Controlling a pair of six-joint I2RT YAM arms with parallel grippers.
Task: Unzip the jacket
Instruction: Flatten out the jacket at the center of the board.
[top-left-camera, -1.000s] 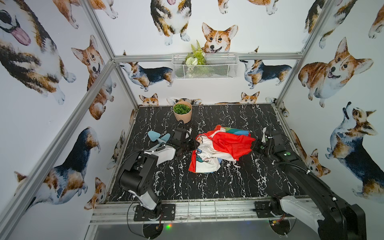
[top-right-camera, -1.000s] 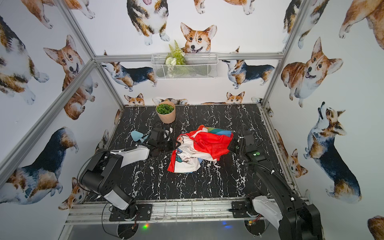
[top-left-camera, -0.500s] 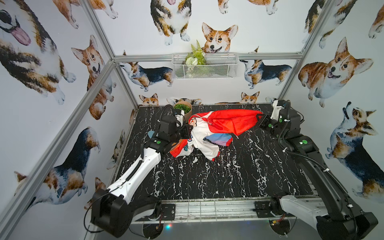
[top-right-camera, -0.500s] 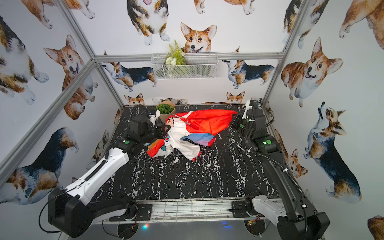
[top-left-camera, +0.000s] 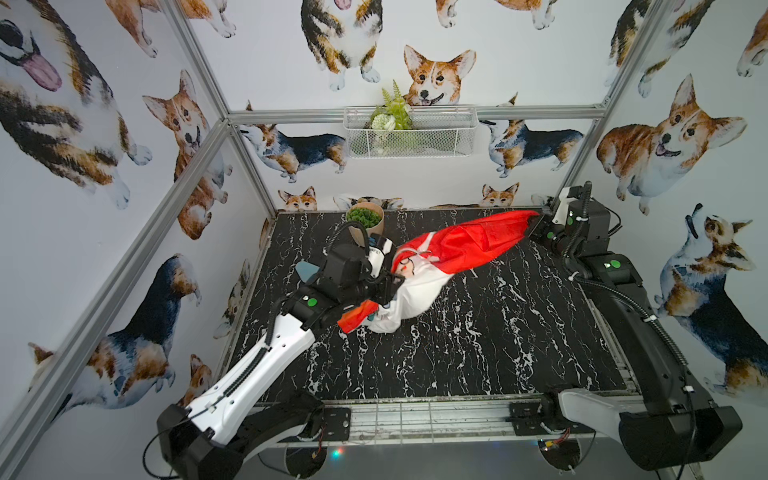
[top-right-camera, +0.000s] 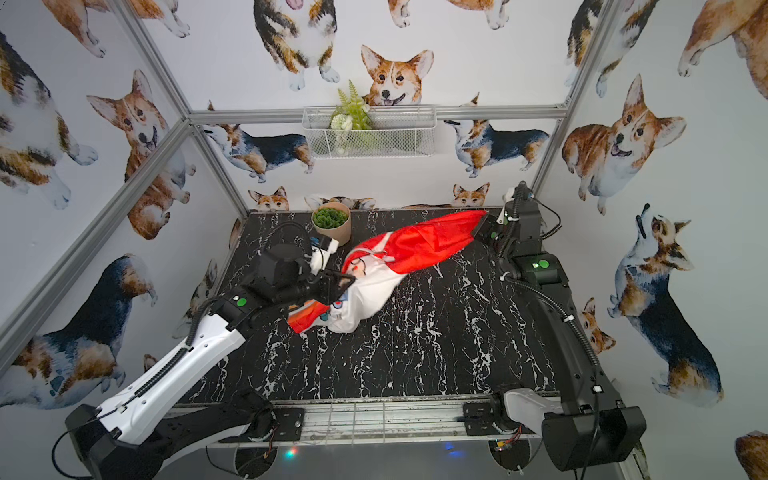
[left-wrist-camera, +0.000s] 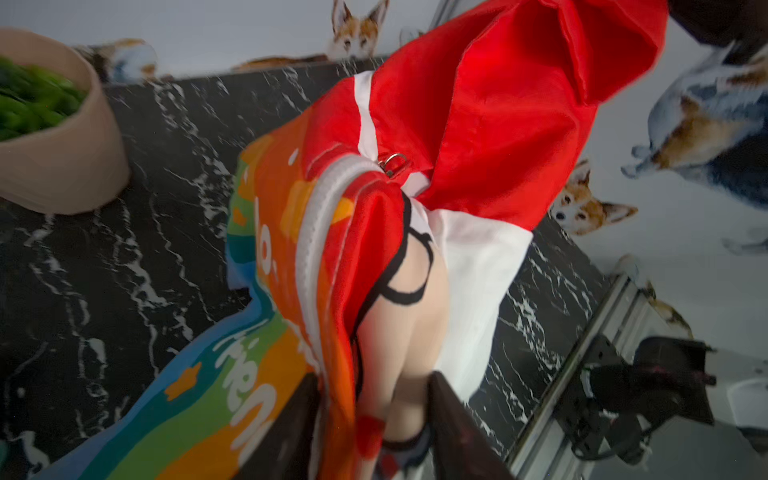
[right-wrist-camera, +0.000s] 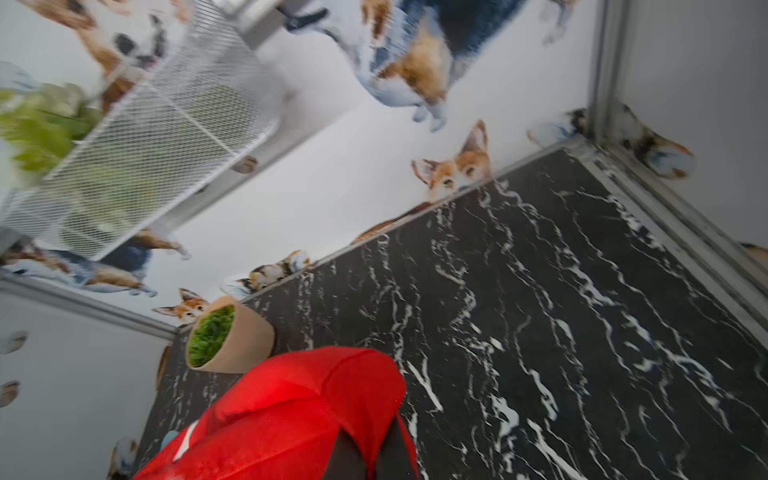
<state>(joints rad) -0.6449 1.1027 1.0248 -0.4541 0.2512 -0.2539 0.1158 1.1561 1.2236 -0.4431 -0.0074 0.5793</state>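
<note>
The jacket (top-left-camera: 457, 249) (top-right-camera: 415, 245) hangs stretched in the air across the back of the black marble table (top-left-camera: 457, 353). My right gripper (top-left-camera: 538, 226) (top-right-camera: 482, 227) (right-wrist-camera: 368, 453) is shut on the tip of its red hood (right-wrist-camera: 299, 399) near the far right corner. My left gripper (top-left-camera: 390, 286) (top-right-camera: 337, 286) (left-wrist-camera: 374, 419) is at the jacket's lower part, with its jaws apart and white and orange fabric between the fingers (left-wrist-camera: 451, 415). In the left wrist view the white zipper (left-wrist-camera: 316, 232) runs closed up to its metal pull (left-wrist-camera: 392, 163) at the hood. The rainbow half (left-wrist-camera: 199, 399) droops toward the table.
A potted green plant (top-left-camera: 365, 222) (top-right-camera: 332, 222) (left-wrist-camera: 54, 137) (right-wrist-camera: 228, 336) stands at the back, just behind the left arm. A white wire basket (top-left-camera: 409, 133) with greenery hangs on the back wall. A light-blue object (top-left-camera: 305, 270) lies behind the left wrist.
Both arms lifted the jacket off the table and pulled it out lengthwise. The right gripper went to the far right corner with the hood. The left gripper's jaws have parted and the lower half sags.
</note>
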